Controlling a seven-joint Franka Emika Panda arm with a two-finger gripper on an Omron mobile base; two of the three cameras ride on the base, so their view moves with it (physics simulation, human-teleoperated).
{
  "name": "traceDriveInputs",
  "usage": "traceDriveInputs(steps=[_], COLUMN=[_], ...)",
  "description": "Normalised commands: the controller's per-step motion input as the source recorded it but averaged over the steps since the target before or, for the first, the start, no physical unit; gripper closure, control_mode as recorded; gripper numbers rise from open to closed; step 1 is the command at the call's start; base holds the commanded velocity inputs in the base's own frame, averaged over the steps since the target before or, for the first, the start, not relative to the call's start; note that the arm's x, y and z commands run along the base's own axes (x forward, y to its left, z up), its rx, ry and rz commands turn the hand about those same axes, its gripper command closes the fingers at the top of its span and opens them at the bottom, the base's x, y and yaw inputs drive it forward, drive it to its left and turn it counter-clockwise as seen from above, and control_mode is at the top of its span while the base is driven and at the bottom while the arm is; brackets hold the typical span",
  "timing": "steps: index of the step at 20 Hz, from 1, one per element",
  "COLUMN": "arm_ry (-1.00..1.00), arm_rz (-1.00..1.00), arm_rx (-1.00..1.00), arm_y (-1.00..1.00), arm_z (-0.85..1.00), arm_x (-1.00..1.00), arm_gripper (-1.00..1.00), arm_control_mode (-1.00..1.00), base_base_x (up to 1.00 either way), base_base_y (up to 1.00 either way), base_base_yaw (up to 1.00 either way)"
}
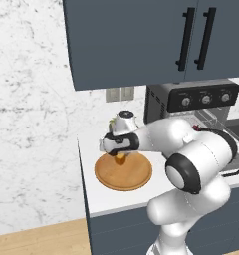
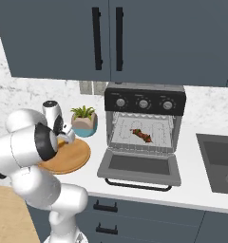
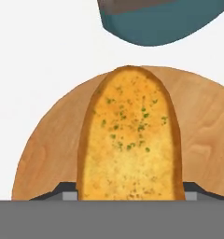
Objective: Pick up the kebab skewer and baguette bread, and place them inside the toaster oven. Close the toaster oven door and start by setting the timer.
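Note:
My gripper [image 1: 120, 154] is shut on the baguette bread [image 1: 120, 159], a golden herb-flecked loaf piece, and holds it over the back half of the round wooden plate [image 1: 126, 175]. In the hand view the bread [image 3: 130, 140] stands between my two fingertips [image 3: 67, 195] with the plate [image 3: 44, 154] behind it. The toaster oven [image 2: 144, 102] stands to the right with its door [image 2: 140, 167] folded down flat. The kebab skewer [image 2: 142, 135] lies on the wire rack inside.
A potted plant in a blue pot [image 2: 84, 121] stands just behind the plate. A dark sink [image 2: 219, 163] is set in the counter at the far right. Blue-grey wall cabinets [image 2: 106, 38] hang above the oven. The counter's front edge runs close below the plate.

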Motion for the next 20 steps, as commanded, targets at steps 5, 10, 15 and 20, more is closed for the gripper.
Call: traceDriveInputs(steps=[5, 10, 15, 20], arm_ry=[-0.07, -0.06, -0.01, 0.00], arm_rz=[-0.06, -0.12, -0.18, -0.19], arm_rx=[0.01, 0.01, 0.04, 0.10], arm_y=[-0.05, -0.13, -0.32, -0.54], arm_z=[0.46, 0.57, 0.62, 0.50], arm_x=[-0.36, -0.31, -0.01, -0.02], arm_gripper=[1.00, 1.00, 1.00, 1.00], arm_control_mode=[-1.00, -1.00, -1.00, -1.00], base_base_x=[0.00, 0.00, 0.00, 0.00], base_base_y=[0.00, 0.00, 0.00, 0.00], base_base_yaw=[0.00, 0.00, 0.00, 0.00])
